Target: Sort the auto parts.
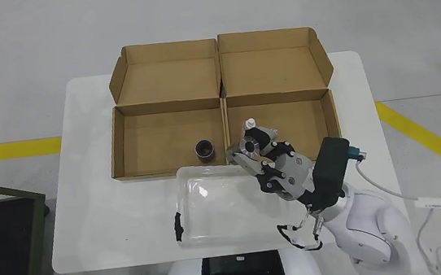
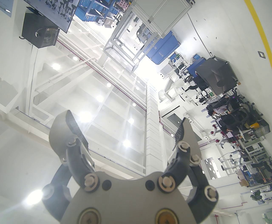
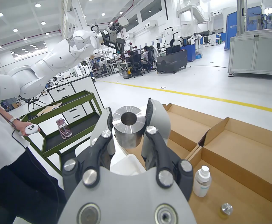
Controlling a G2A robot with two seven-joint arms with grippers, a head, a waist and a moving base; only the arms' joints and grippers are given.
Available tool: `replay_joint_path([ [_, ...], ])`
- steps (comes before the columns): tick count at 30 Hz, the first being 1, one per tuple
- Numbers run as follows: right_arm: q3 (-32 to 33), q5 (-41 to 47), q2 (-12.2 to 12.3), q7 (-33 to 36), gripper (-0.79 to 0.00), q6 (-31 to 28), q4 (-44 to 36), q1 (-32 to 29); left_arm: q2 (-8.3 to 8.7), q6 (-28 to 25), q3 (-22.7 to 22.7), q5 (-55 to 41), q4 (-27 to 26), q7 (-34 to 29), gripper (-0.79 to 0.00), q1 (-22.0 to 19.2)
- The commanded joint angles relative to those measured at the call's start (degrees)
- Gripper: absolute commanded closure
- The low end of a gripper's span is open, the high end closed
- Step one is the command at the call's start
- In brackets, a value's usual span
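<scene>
Right wrist view, centre: right pincer (image 3: 129, 109) pinches a polished hollow steel cylinder (image 3: 127, 133) by its sides; likely heavy, rigid, slippery

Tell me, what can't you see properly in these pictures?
1. Top view: the right end effector and its arm cover part of the right box and a corner of the clear bin.
2. Right wrist view: its fingers hide the metal cylinder's sides.
3. Top view: the dark ring in the left box is too small for detail.

place: robotics lab, likely | cues: other robots (image 3: 172, 37), workstations (image 3: 170, 60), yellow floor line (image 3: 191, 96)
</scene>
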Motion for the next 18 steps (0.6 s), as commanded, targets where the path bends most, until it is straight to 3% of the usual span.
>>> replay_joint_path([
  [1, 0.0, 0.0, 0.0, 0.0, 0.000, 0.0, 0.0, 0.0, 0.00, 0.0, 0.0, 0.0, 0.0, 0.0, -0.785, 0.0],
  [9, -1.5, -0.6, -0.2, 0.8, 0.000, 0.7, 2.2, 1.5, 0.00, 0.0, 0.0, 0.0, 0.0, 0.0, -0.785, 0.0],
  [18, -6.2, -3.4, -1.3, 4.3, 0.000, 7.6, 7.6, 8.2, 0.00, 0.0, 0.0, 0.0, 0.0, 0.0, -0.785, 0.0],
])
